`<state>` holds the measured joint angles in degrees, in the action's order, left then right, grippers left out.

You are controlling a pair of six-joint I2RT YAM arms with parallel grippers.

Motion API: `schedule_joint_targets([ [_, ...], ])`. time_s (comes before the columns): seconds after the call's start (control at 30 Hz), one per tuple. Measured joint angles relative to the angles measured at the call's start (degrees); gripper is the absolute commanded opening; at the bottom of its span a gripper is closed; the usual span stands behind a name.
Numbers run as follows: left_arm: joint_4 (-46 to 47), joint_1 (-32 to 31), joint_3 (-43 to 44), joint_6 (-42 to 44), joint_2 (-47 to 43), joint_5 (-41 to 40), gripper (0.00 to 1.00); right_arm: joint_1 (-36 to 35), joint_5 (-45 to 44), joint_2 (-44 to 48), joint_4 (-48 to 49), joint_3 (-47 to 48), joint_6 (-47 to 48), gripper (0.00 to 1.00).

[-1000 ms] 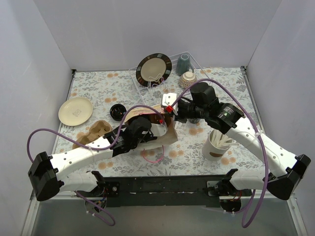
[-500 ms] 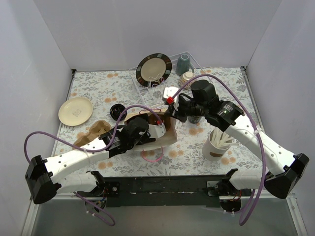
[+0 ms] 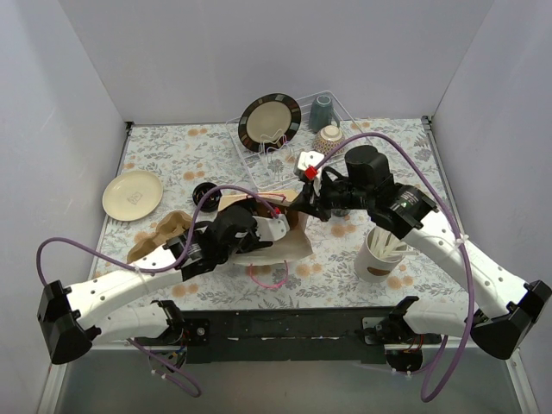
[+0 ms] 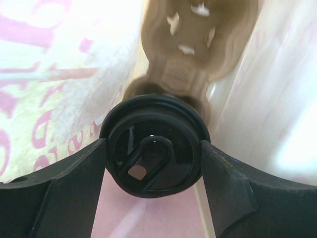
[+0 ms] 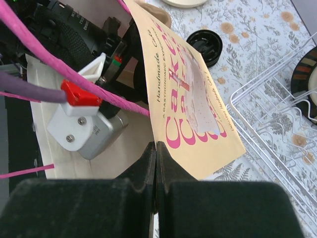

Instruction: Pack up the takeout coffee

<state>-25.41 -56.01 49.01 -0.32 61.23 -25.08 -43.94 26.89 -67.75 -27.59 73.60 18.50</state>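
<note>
A black lidded takeout coffee cup (image 4: 153, 148) sits between my left gripper's fingers (image 4: 64, 193), which are shut on it inside the cream paper bag (image 3: 274, 243) with pink lettering. A brown pulp cup carrier (image 4: 198, 44) shows beyond the cup, between the bag's walls. My left gripper (image 3: 259, 226) is reached into the bag's mouth. My right gripper (image 5: 156, 146) is shut on the bag's top edge (image 5: 193, 99) and holds it up; it also shows in the top view (image 3: 299, 205). A loose black lid (image 3: 205, 195) lies on the table left of the bag.
A brown carrier (image 3: 164, 231) lies left of the bag. A white cup of stirrers (image 3: 379, 250) stands under the right arm. A wire dish rack (image 3: 285, 147) at the back holds a dark-rimmed plate (image 3: 269, 121), a mug (image 3: 321, 112) and a bowl (image 3: 329, 138). A cream plate (image 3: 132, 194) lies left.
My left gripper has barely moved in the bag with the cup. My right gripper has kept hold of the bag's edge and barely moved.
</note>
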Motion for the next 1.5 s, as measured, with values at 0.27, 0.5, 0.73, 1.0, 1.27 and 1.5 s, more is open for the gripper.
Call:
schedule_joint_targets([
  [0.27, -3.15, -0.07, 0.35, -1.90, -3.06, 3.87, 0.00, -0.04, 1.05, 1.07, 2.03, -1.53, -4.09, 0.01],
  [0.5, -4.72, -0.07, 0.66, -2.03, -2.93, 6.40, 0.00, 0.00, 1.90, 2.82, 2.43, -3.89, -8.02, 0.01],
  [0.73, -4.55, 0.09, 0.55, -3.80, -2.38, 8.72, 0.00, 0.00, 2.21, 4.17, 2.51, -5.46, -9.33, 0.01],
  [1.0, -4.39, 0.98, -0.22, -6.40, -2.08, 11.85, 0.00, 0.11, 2.29, 4.15, 2.36, -5.92, -9.33, 0.01],
  [1.27, -4.33, 1.16, -2.29, -7.50, -2.08, 14.03, 0.00, 0.52, 2.82, 4.02, 1.86, -6.78, -9.11, 0.01],
  [1.5, -3.17, 1.16, -4.46, -8.39, -2.16, 15.04, 0.07, 0.74, 3.34, 3.52, 1.97, -6.86, -8.66, 0.01],
])
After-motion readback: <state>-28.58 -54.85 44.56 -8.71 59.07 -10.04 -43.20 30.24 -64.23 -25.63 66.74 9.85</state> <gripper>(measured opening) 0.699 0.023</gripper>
